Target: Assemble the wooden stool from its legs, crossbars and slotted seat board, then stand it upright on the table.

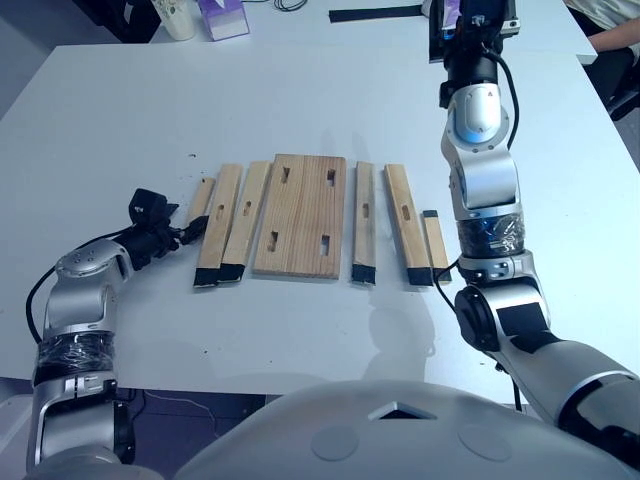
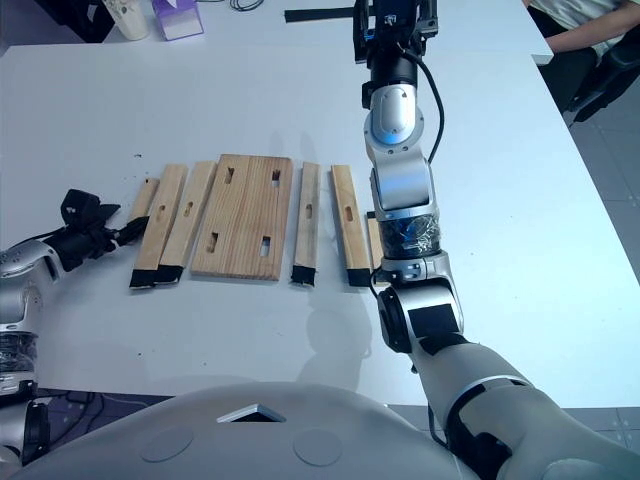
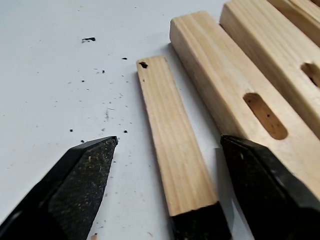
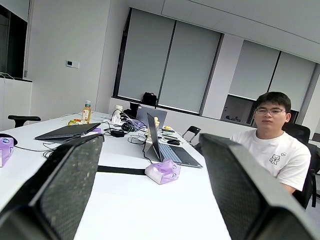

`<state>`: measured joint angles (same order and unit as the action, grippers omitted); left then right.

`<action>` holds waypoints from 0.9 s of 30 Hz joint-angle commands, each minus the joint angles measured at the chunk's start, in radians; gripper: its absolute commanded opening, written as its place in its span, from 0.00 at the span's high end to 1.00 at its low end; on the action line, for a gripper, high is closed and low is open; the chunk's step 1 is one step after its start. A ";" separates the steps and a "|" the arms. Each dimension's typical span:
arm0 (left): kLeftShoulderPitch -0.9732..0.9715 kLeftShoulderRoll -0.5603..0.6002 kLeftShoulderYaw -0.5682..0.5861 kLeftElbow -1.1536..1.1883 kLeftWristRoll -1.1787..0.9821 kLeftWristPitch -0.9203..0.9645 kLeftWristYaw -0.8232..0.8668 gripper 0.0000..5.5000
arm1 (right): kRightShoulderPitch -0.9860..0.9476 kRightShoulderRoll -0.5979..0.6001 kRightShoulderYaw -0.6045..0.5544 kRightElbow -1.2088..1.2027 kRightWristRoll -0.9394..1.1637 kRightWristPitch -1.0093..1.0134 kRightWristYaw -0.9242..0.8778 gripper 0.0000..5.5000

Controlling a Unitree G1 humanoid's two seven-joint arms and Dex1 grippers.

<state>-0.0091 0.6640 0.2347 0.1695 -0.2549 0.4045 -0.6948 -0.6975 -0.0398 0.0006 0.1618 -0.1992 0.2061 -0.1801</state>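
The seat board (image 1: 300, 215) lies flat near the middle of the white bench (image 1: 120, 120), its four slots facing up, with the other stool parts laid out in a row on either side of it. To its left lie the inner left leg (image 1: 246, 220) and the outer left leg (image 1: 221, 225), side by side and close together. To its right, the inner right leg (image 1: 363, 222) and the outer right leg (image 1: 407, 225) lie a little apart. Each leg shows a slot in its top face and has a black near end. A thin crossbar (image 1: 201, 208) lies just beyond the outer left leg, and a short crossbar (image 1: 436, 243) lies against the outer right leg. The left hand (image 3: 167, 142) sits low over the bench at the near, black-tipped end of the thin crossbar, its fingers (image 3: 82, 175) spread to either side of that end with a gap on each side. Black specks dot the bench around it. The right hand (image 4: 150, 137) is held up high over the far edge of the bench, well apart from the parts, its fingers spread wide and gripping nothing.
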 commanded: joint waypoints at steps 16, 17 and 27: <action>0.094 -0.011 -0.015 -0.084 0.016 0.114 0.066 0.63 | 0.011 0.002 0.014 -0.015 -0.004 0.005 0.005 0.36; 0.097 -0.006 -0.018 -0.081 0.023 0.115 0.070 0.66 | 0.015 0.003 0.015 -0.018 -0.004 0.007 0.006 0.36; 0.077 0.017 -0.008 -0.122 0.027 0.105 0.087 0.76 | 0.009 0.018 0.015 -0.029 0.047 0.062 0.065 0.36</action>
<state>0.0646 0.6665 0.2314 0.0597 -0.2527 0.4937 -0.6268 -0.6773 -0.0352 0.0137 0.1441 -0.1930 0.2244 -0.1506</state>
